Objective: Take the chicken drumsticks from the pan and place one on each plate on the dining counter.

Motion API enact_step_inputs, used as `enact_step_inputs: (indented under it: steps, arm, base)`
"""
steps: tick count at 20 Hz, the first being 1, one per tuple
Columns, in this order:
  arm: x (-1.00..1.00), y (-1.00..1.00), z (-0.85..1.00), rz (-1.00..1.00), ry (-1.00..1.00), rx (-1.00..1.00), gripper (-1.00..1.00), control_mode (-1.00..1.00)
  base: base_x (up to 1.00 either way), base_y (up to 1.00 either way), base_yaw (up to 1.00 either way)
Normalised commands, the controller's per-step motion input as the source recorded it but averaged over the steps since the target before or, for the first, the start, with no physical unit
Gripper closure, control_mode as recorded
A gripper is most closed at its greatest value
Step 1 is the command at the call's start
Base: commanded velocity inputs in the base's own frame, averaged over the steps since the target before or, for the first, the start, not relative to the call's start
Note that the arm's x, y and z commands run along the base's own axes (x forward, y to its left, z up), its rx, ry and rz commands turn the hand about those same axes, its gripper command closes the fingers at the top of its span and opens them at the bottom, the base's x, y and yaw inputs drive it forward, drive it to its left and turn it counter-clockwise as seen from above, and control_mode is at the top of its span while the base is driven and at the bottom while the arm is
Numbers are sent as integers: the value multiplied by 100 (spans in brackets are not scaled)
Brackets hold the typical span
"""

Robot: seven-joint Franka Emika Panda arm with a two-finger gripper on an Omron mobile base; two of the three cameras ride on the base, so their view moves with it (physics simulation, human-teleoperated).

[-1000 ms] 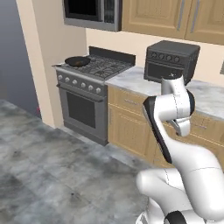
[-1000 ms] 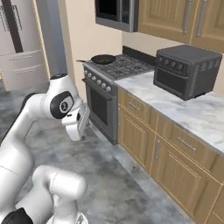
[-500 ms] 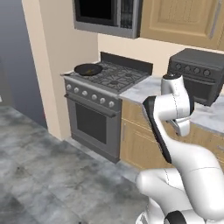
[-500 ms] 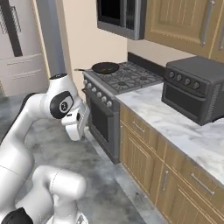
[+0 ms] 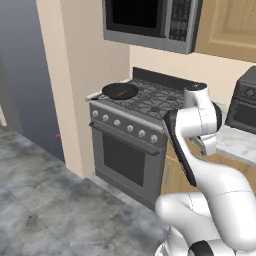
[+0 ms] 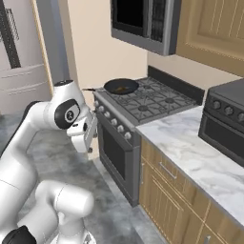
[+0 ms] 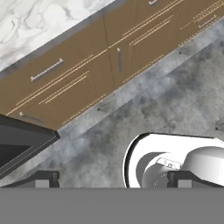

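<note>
- The pan [image 5: 120, 91] sits on the front left burner of the stove [image 5: 132, 131], upper middle of the left base view, with brown chicken drumsticks [image 5: 120, 93] inside, too small to tell apart.
- The gripper [image 7: 113, 179] is well apart from the pan, lower and right of it, folded against the arm and pointing at the grey floor [image 7: 166, 100].
- Its fingers stand wide apart, holding nothing.
- Wooden cabinets [image 7: 87, 65] cross the top of the hand view.
</note>
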Motion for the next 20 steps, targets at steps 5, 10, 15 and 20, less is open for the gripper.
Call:
enact_step_inputs:
  steps: [5,10,15,20]
  arm:
    - [0,0,0,0,0,0,-100,100]
    - [0,0,0,0,0,0,-100,100]
    - [0,0,0,0,0,0,-100,100]
    - [0,0,0,0,0,0,-100,100]
  base:
    - [100,37,0]
    - [87,22,-10]
    - [41,4,-21]
    - [17,0,-22]
